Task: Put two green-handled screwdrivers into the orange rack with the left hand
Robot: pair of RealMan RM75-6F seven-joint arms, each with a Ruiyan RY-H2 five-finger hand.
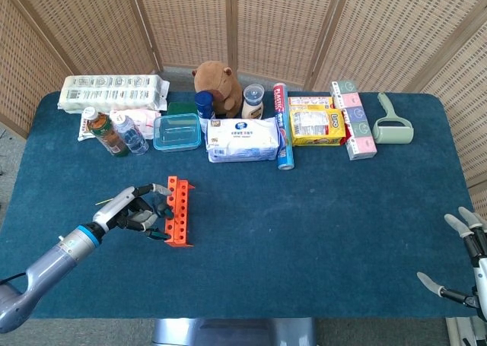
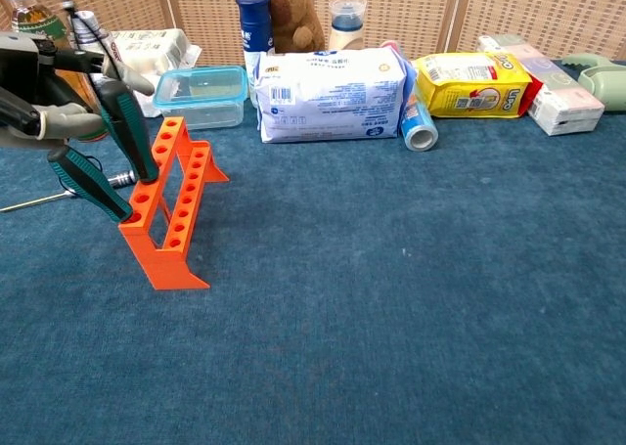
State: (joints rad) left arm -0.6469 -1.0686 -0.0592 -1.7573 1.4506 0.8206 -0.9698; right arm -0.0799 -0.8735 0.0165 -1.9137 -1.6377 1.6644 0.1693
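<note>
Since the orange rack (image 2: 172, 204) is light, open-framed and free-standing on the blue table (image 2: 411, 298), the main risk I judge is the left hand (image 2: 44, 93) shoving or tipping it: both screwdrivers lean sharply leftward against the rack's left rail, so any sideways pull could drag or topple it. A second risk is a tip missing or jamming in a hole, leaving a tool to slide out when released.

Looking at the rack, it is an A-shaped frame with two rows of round holes, standing near the left of the table, well apart from the goods along the far edge. The upper green-handled screwdriver (image 2: 127, 132) is held by the left hand, its lower end at the rack's top rail. The lower green-handled screwdriver (image 2: 88, 185) slants into a nearer hole; whether the hand touches it I cannot tell. The right hand (image 1: 466, 258) rests at the near right corner, fingers spread, holding nothing.
</note>
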